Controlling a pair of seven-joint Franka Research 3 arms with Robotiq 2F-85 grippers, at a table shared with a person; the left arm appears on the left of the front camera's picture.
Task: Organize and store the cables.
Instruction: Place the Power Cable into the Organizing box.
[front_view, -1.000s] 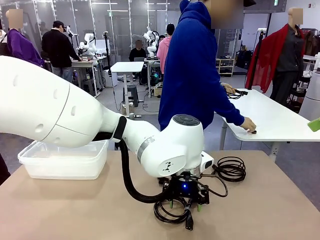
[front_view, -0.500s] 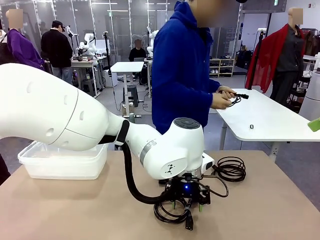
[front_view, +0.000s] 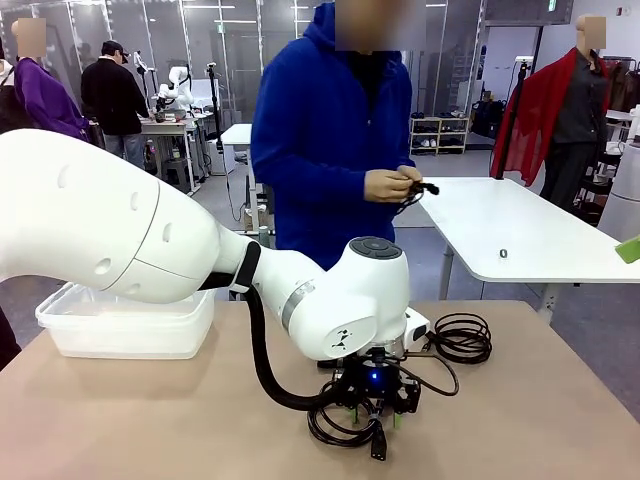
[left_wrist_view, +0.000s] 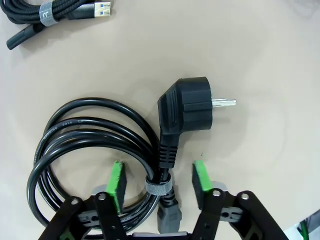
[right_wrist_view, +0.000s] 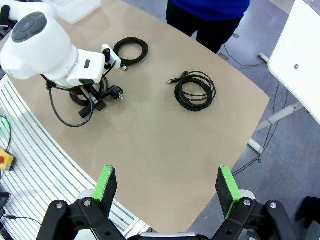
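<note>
Left gripper is seen lowered over the plug coil, a thick black power cord wound into loops on the brown table. Its green pads are held apart, one on each side of the spot where the coil is bound by a grey strap. A gap is left between the strap and the right-hand pad, while the other pad is seen against the coil's loops. No clamping is shown. The chunky black plug is laid flat just past the fingertips, its metal pins pointed away from the coil.

A thin cable with a grey tie and a blue-tipped connector is found near the plug coil, apart from it. In the front view a thinner black coil is seen near the plug coil, to its right and farther across the table. From the right wrist view a further black coil is seen well apart from the plug coil, on the same table.

Right gripper is held high above the table, well away from the plug coil, with its jaws spread wide and nothing between them.

A clear plastic bin is placed well to the left of the plug coil, at the table's far edge. Beyond the plug coil, past the table, a person in a blue hooded top is standing, and a small black cable is held in the person's hands at chest height.
</note>
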